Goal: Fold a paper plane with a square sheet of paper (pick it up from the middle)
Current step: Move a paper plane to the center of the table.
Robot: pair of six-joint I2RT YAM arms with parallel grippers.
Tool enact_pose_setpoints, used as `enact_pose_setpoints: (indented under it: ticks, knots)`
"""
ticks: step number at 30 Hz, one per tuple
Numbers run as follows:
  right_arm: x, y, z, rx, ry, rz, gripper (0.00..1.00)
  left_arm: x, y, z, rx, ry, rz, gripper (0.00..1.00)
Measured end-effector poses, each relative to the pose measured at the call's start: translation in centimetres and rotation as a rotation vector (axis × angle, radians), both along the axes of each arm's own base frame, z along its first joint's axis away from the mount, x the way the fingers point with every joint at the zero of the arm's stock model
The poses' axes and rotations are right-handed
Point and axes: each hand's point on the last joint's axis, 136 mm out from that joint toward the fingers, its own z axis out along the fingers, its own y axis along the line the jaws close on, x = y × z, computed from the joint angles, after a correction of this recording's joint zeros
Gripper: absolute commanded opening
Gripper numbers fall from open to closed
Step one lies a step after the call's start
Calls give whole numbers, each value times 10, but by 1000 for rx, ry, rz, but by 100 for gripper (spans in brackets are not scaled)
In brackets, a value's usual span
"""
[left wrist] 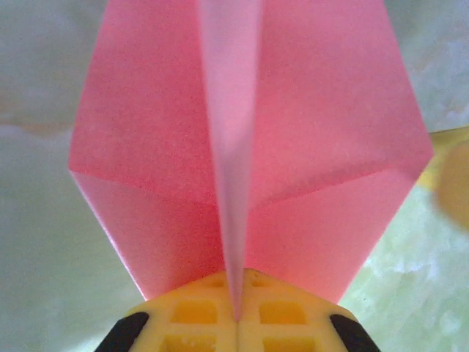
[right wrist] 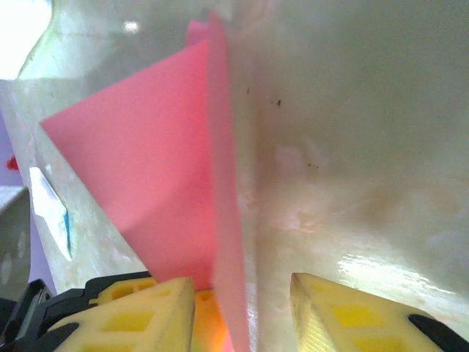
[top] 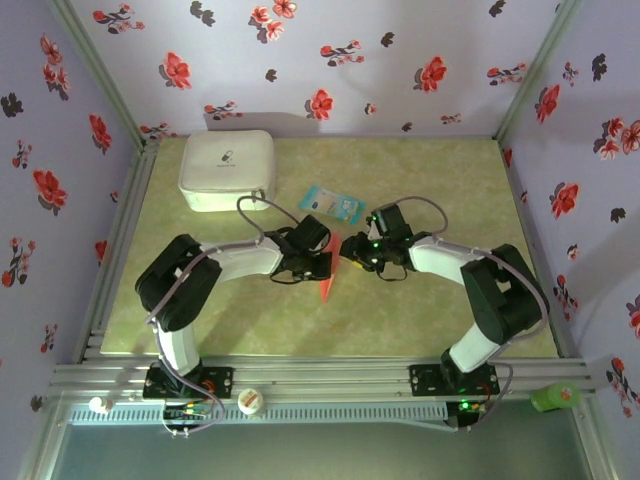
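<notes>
Left tool (left wrist: 238,317) pinches paper plane (left wrist: 293,147); facing right tool (right wrist: 242,297) seems parted.

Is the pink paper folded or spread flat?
Folded. The pink paper shows diagonal creases and a raised centre ridge, which is pinched in the shut left gripper.

- The left black-and-white jointed arm (top: 215,265) is bending sharply at its elbow, its forearm reaching inward toward the centre.
- Its left gripper (left wrist: 238,312) is pinching shut, the yellow waffle-patterned pads (left wrist: 194,312) pressing together on the centre crease of the salmon-pink paper plane (left wrist: 146,147).
- The right black-and-white jointed arm (top: 470,275) is mirroring it, its forearm pointing inward.
- The right gripper (right wrist: 242,297) is holding its yellow fingers (right wrist: 146,308) apart, one on either side of the paper's edge.
</notes>
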Motion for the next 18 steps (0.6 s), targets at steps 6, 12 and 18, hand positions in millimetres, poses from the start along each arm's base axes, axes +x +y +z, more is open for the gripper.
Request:
enact_pose_setpoints:
  ticks: [6,12,18]
  knots:
    - [13,-18,14,-16,-48,-58,42,8,21,13,117,-33,52,4]
    - [11,-23,8,-28,-37,-69,42,7,35,15,194,-27,69,5]
    - [9,-24,6,-32,-29,-70,42,4,39,10,229,-14,67,5]
